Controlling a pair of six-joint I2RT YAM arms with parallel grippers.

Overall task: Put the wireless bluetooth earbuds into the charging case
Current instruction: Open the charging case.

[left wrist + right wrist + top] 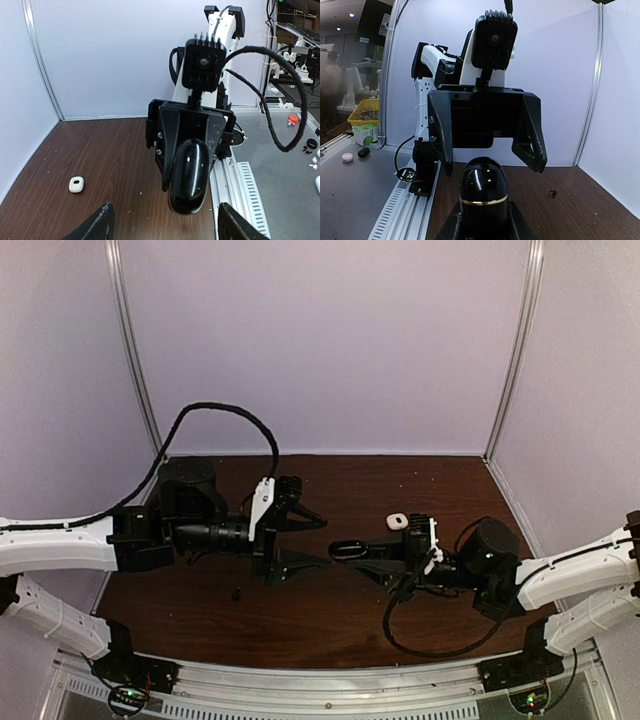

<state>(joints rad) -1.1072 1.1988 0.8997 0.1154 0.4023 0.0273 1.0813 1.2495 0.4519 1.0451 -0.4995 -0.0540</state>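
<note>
– Black glossy pebble-shaped charging case, gold seam, lid apparently closed: clenched in right gripper, off the table.

– Left gripper: jaws spread, empty. Tiny black earbud, probably, lies apart on brown wooden table. Nothing inserted; by my judgement everything is left to do.

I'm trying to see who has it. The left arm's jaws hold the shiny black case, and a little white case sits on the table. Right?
Not quite: the right arm's jaws are shut on the black case; the left arm's jaws stand open and empty. The left wrist view shows it. The white case does sit on the table.
</note>
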